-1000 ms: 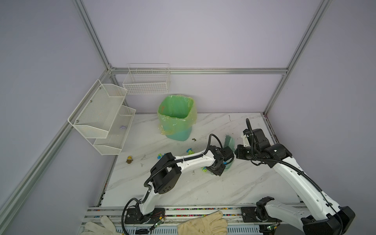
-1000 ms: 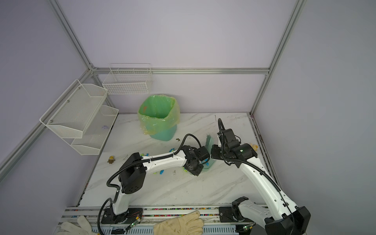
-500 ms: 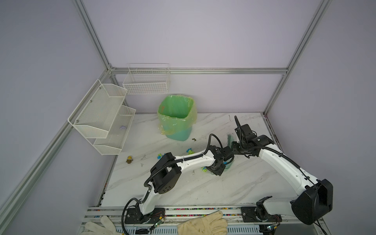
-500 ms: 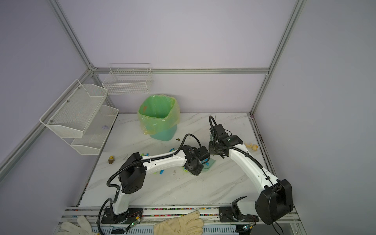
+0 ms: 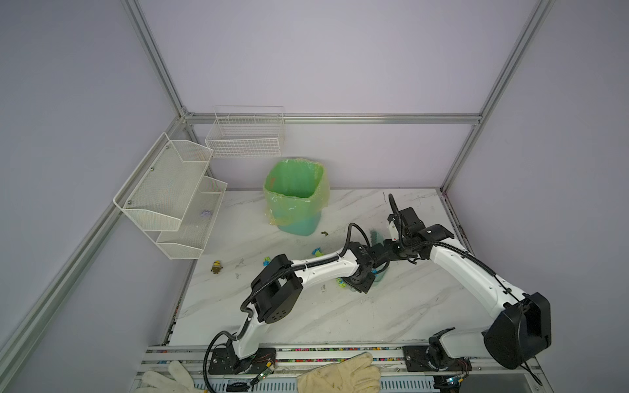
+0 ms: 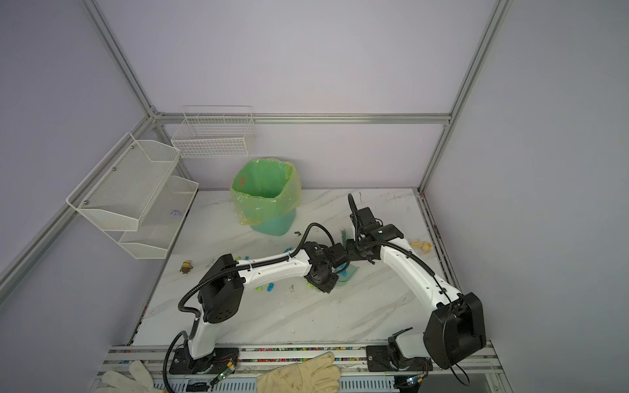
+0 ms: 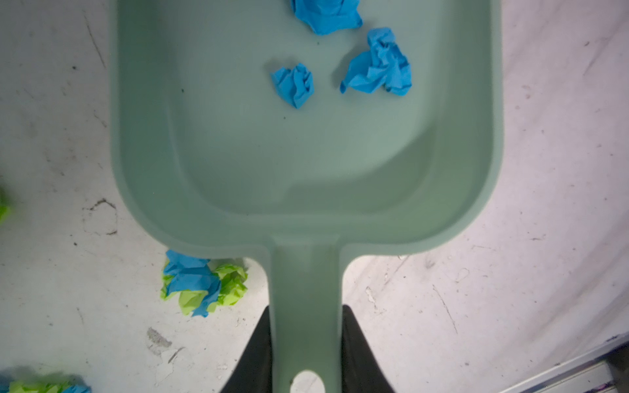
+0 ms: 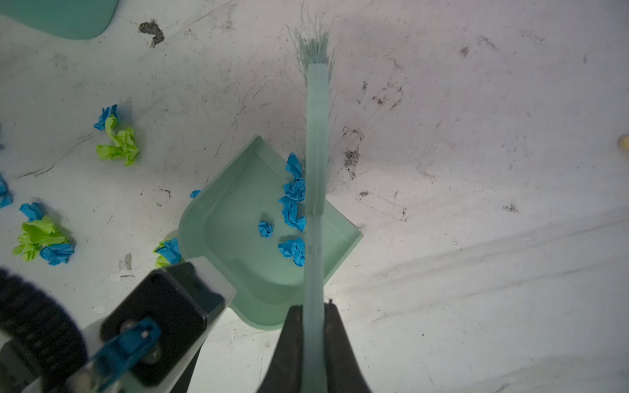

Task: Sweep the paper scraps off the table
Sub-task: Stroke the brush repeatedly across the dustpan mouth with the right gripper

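My left gripper (image 7: 306, 309) is shut on the handle of a pale green dustpan (image 7: 306, 163) that lies flat on the white marble table (image 5: 340, 316). Several blue paper scraps (image 7: 377, 64) lie inside the pan. A blue and lime-green wad (image 7: 204, 285) sits on the table against the pan's rear rim. My right gripper (image 8: 313, 308) is shut on a pale green brush (image 8: 316, 136), which stretches over the dustpan (image 8: 238, 238) past the blue scraps (image 8: 292, 204). More paper scraps (image 8: 119, 143) lie loose on the table, and in both top views (image 5: 318, 251) (image 6: 269, 288).
A bin with a green liner (image 5: 295, 197) stands at the back. A yellow toy figure (image 5: 216, 267) and a dark speck (image 5: 324, 233) lie on the table. Wire shelves (image 5: 170, 190) and a wire basket (image 5: 245, 136) hang at back left. Work gloves (image 5: 340, 376) rest on the front rail.
The right arm has dropped its elbow and stretched out, carrying the brush a little left over the dustpan. The left arm and dustpan have stayed put.
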